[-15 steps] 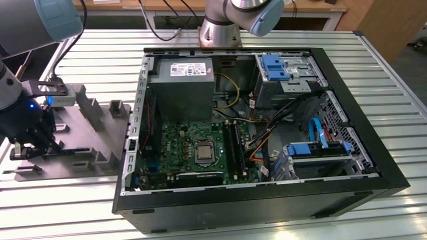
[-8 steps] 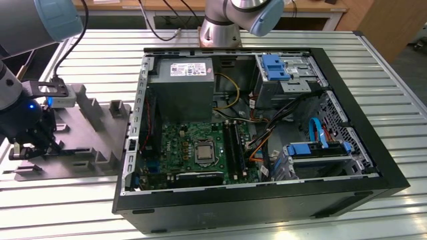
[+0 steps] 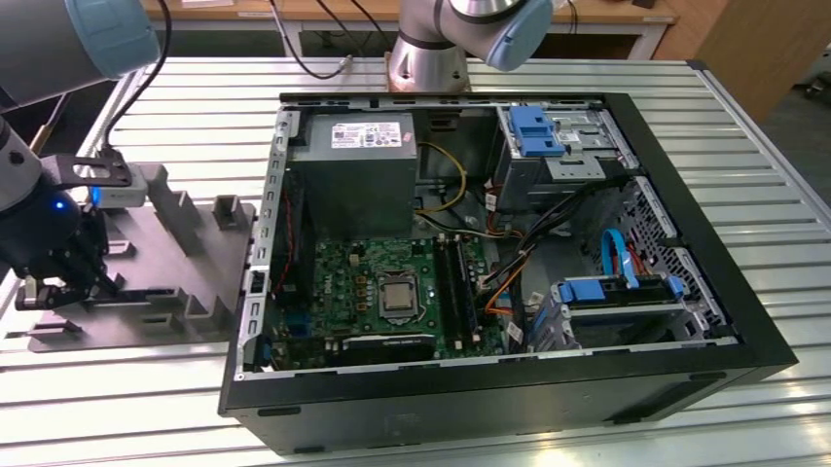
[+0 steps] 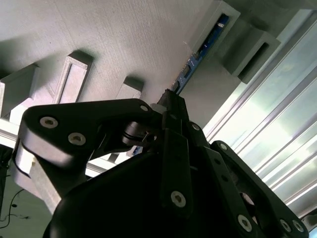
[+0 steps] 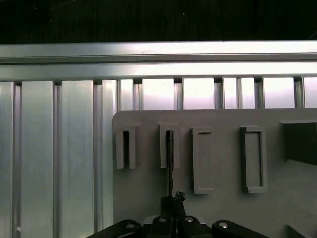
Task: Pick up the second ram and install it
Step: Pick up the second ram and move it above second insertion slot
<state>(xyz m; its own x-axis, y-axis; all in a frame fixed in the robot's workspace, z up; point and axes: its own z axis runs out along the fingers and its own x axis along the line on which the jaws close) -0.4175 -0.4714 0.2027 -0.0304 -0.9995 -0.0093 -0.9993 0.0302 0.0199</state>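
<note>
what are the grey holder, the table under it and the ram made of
The grey holder looks like matte plastic, perhaps printed: a fine grain shows in the second wrist view. The table is likely bare aluminium profile, with a brushed sheen and straight slots. The second ram is a dark-blue circuit board, probably fibreglass laminate, standing on edge in a holder slot.
</note>
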